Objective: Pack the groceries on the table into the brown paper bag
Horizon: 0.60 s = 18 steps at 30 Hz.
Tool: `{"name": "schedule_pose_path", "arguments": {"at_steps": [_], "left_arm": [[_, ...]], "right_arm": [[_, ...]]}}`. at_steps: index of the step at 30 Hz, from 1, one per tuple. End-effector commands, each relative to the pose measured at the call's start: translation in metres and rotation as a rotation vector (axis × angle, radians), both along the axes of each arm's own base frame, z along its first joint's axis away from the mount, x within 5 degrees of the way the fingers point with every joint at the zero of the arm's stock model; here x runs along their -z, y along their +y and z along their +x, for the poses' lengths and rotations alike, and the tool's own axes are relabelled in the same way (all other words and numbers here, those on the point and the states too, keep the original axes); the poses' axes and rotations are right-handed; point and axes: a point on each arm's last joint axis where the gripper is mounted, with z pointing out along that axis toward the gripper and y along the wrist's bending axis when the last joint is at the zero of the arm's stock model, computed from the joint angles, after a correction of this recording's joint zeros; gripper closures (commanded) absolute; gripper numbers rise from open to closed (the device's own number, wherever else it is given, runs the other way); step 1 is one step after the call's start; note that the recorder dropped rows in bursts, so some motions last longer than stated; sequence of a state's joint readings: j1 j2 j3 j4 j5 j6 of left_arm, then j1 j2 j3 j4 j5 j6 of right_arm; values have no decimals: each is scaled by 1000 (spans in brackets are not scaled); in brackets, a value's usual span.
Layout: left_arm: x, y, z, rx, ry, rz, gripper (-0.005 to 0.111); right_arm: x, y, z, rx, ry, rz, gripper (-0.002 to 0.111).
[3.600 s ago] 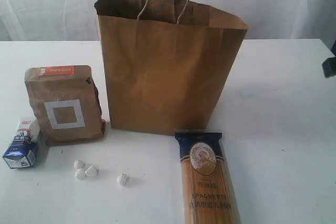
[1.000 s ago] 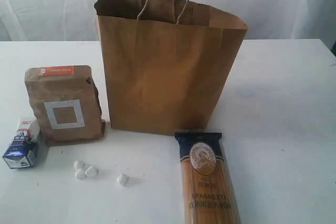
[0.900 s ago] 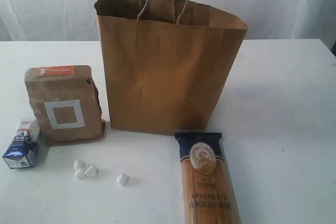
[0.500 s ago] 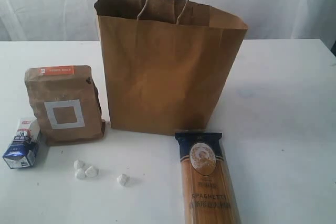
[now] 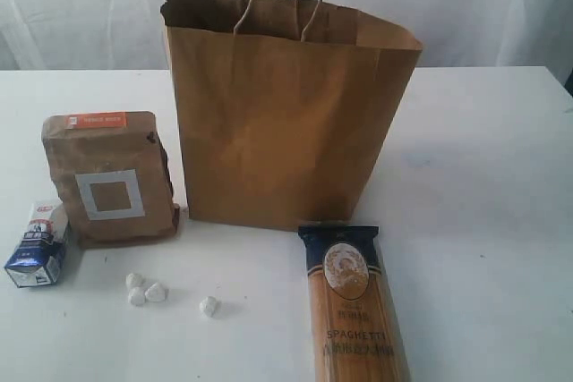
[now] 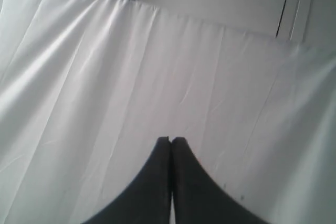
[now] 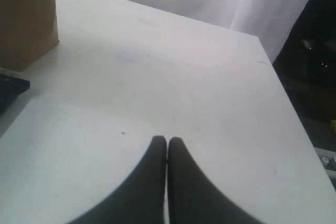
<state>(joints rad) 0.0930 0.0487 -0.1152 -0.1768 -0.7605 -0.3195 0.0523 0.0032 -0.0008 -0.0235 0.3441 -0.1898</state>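
Now the right arm has drawn out of the exterior view, so nothing is being packed yet. The left jaws and the right jaws are each pressed together, empty. The tall brown kraft paper bag (image 5: 286, 123) stands open, far-centre on the white surface (image 5: 483, 176); the long orange spaghetti packet (image 5: 354, 310) lies just near of it.

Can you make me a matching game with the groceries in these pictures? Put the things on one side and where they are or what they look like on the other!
Things:
1. paper bag
2. pouch
3. carton
4. spaghetti packet

Clues:
A. lying flat in front of the bag
B. standing open with its handles up
C. blue and white, farthest left in the exterior view
D. brown, with a grey square on its front

Pairs: 1-B, 2-D, 3-C, 4-A
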Motion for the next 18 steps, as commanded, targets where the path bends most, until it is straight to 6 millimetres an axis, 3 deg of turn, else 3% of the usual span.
{"name": "schedule_pose_path", "arguments": {"at_steps": [1,4,7,10,13,18], "left_arm": [[-63,-2,2,-19,9,70,107],[-89,-8,28,-86,223,307,107],[-85,-6,74,-91,485,452,107],[-57,-3,120,-59,729,525,107],[-22,1,152,-9,964,561,107],[15,4,177,60,1184,526,107]], "right_arm": [[0,0,0,3,-5,-10,108],[0,0,0,3,-5,-10,108],[0,0,0,3,-5,-10,108],[0,0,0,3,-5,-10,108],[0,0,0,3,-5,-10,108],[0,0,0,3,-5,-10,108]]}}
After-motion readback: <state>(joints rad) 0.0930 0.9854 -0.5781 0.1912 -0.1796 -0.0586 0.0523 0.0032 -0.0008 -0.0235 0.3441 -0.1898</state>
